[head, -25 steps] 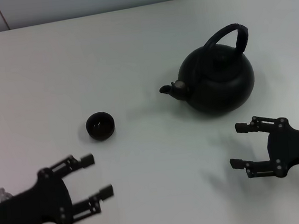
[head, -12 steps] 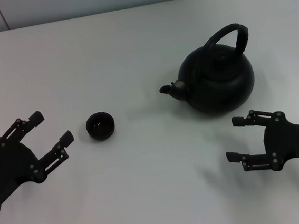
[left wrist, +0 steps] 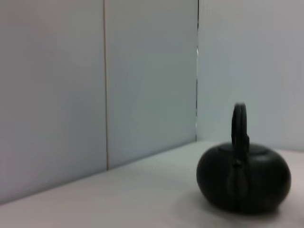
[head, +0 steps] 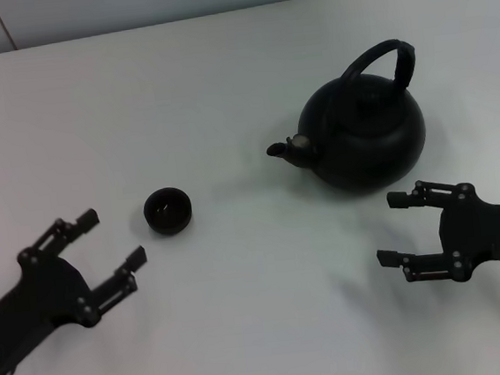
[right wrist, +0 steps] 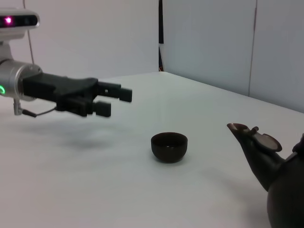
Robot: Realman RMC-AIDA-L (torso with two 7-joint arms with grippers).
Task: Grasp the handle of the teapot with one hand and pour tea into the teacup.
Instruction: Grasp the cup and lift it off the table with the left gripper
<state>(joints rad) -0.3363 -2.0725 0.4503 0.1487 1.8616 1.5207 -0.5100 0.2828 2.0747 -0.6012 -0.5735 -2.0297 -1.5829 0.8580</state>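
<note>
teapot (head: 365, 136) well apart from teacup (head: 167, 210).

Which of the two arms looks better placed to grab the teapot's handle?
The right. Its open pincer sits just in front of the teapot, below the handle; the left pincer, also open, is over by the teacup.

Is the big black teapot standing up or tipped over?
Standing up. The teapot sits flat on the table, its handle arching on top, and neither hand touches it.
</note>
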